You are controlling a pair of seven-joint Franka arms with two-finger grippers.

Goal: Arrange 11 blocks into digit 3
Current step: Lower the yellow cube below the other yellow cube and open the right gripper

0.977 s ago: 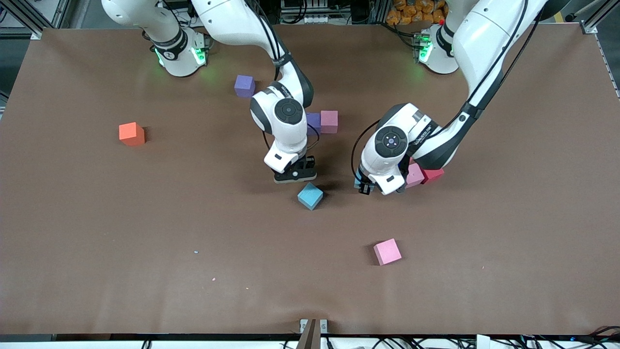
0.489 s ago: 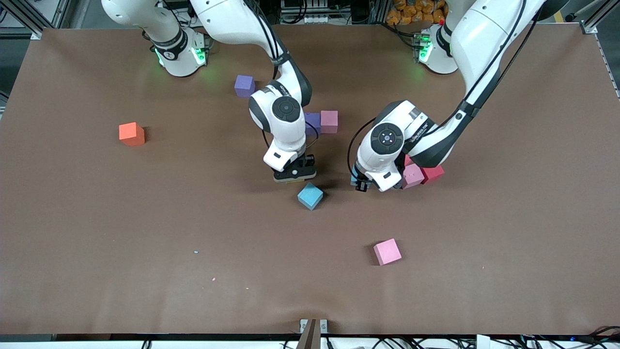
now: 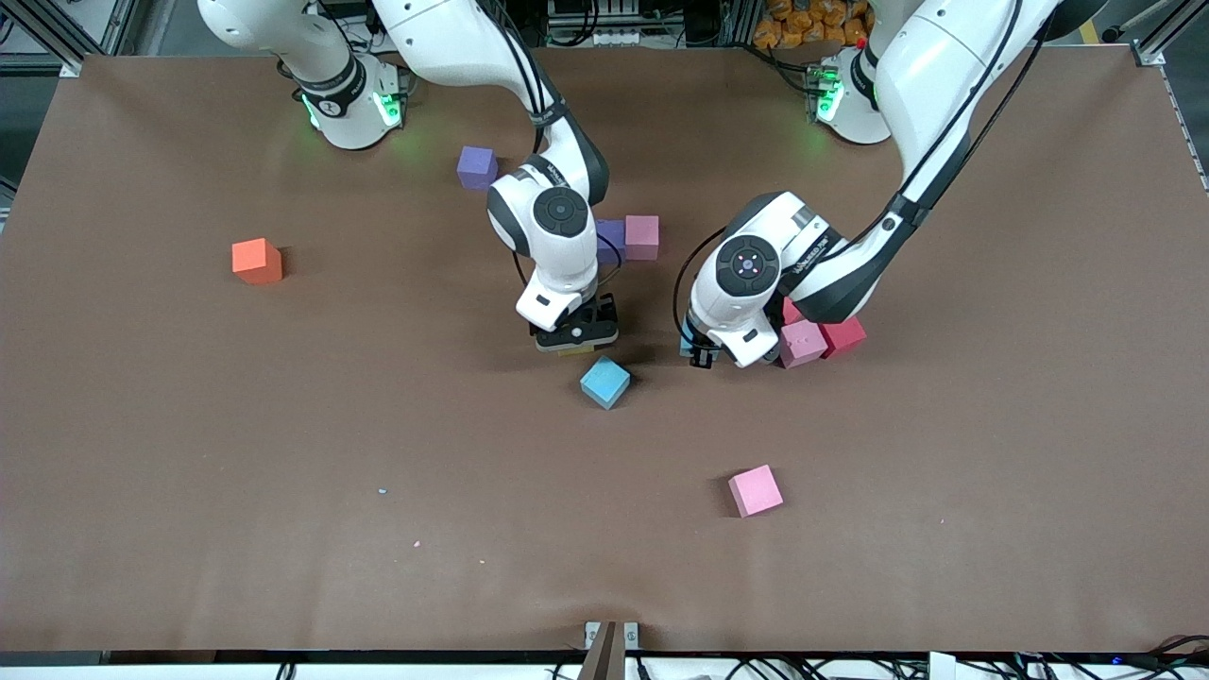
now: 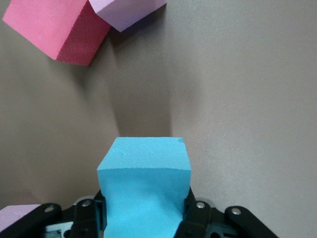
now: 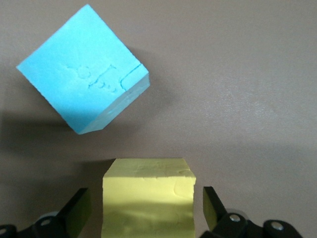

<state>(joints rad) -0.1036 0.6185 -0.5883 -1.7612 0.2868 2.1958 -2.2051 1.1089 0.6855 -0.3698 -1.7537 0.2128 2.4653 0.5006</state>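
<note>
My right gripper [image 3: 574, 340] stands open around a yellow block [image 5: 147, 191]. The block sits on the table with a gap to each finger [image 5: 212, 206]. Just nearer the camera lies a light blue block [image 3: 604, 382], seen turned cornerwise as the light blue block [image 5: 84, 69] in the right wrist view. My left gripper [image 3: 700, 356] is shut on a second light blue block [image 4: 144, 183], low over the table beside a pink block [image 3: 803, 342] and a red block [image 3: 843, 334]. The same red block [image 4: 57, 27] and pink block [image 4: 126, 10] show in the left wrist view.
An orange block [image 3: 257, 261] lies toward the right arm's end. One purple block [image 3: 477, 167] sits near the right arm's base. A second purple block [image 3: 611, 236] touches a pink block [image 3: 641, 236], partly hidden by the right arm. Another pink block [image 3: 755, 490] lies nearest the camera.
The right gripper has opened off the yellow block. The left gripper has carried its light blue block a little toward the right arm's end.
</note>
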